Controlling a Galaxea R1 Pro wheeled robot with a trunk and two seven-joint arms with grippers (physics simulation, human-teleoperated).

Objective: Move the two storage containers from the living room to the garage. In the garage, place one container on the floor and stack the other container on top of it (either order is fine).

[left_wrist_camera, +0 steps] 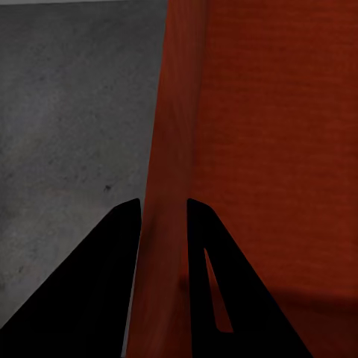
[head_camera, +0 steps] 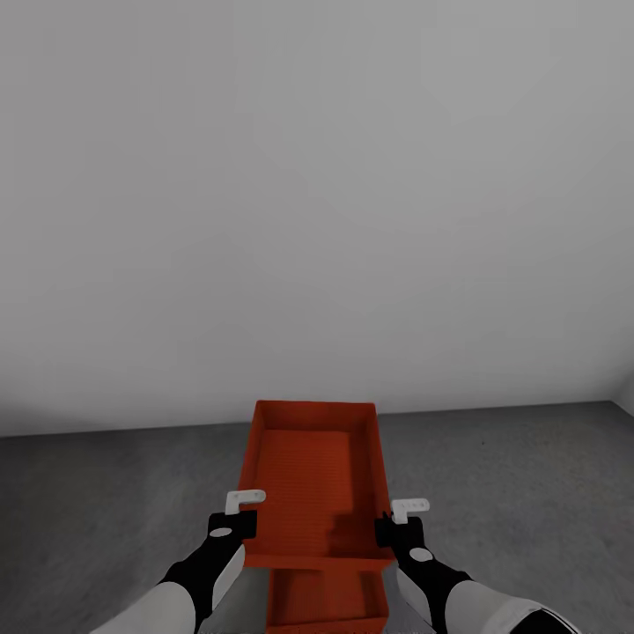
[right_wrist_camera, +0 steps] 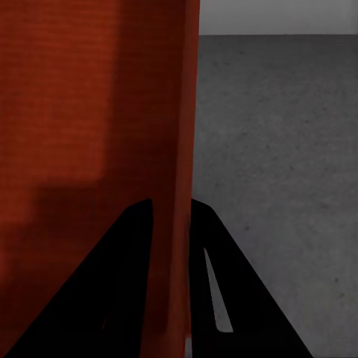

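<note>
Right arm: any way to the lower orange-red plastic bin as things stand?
Probably not. The right gripper is shut on the upper bin's side wall, and that bin covers most of the lower orange-red plastic bin.

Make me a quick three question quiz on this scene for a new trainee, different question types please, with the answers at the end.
1. True or false: the upper bin is held by one gripper alone.
2. Multiple choice: what does the left gripper clamp? A) the bin's side wall B) a door handle C) nothing
3. Short answer: what lies below the held bin, near the bottom of the head view?

Key
1. False. The left gripper and the right gripper each pinch a side wall, one on each side of the bin.
2. A.
3. A second orange-red bin, seen partly under the first, above the grey concrete floor. Whether the two bins touch cannot be told.
</note>
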